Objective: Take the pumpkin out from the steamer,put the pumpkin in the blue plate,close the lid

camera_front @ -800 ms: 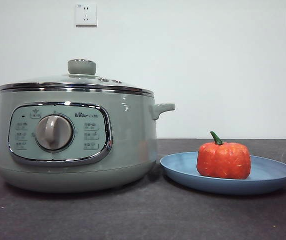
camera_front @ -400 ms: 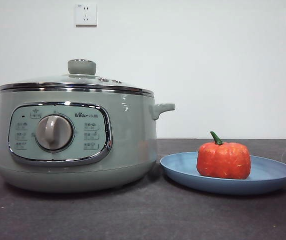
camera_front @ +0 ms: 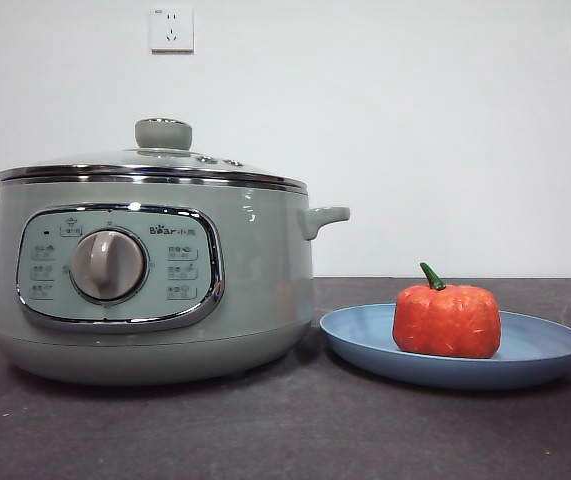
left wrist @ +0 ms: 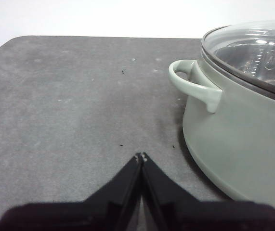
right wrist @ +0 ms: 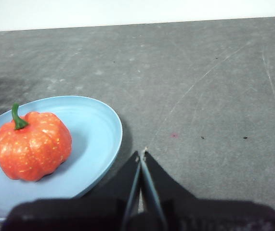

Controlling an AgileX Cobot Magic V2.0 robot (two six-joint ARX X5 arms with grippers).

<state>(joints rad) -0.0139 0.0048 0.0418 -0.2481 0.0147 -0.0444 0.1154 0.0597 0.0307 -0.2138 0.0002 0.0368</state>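
Note:
The sage-green steamer (camera_front: 155, 290) stands at the left of the table with the glass lid (camera_front: 160, 160) seated on its chrome rim. To its right, the orange pumpkin (camera_front: 447, 318) sits upright in the blue plate (camera_front: 545, 350). Neither arm shows in the front view. My left gripper (left wrist: 141, 157) is shut and empty over bare table beside the steamer (left wrist: 238, 139), near its side handle. My right gripper (right wrist: 141, 154) is shut and empty just off the rim of the blue plate (right wrist: 96, 144), apart from the pumpkin (right wrist: 31, 144).
The tabletop (camera_front: 285, 430) is dark grey. A white wall with two power sockets (camera_front: 171, 30) runs behind it. The table's rounded corner shows in the left wrist view (left wrist: 12, 45).

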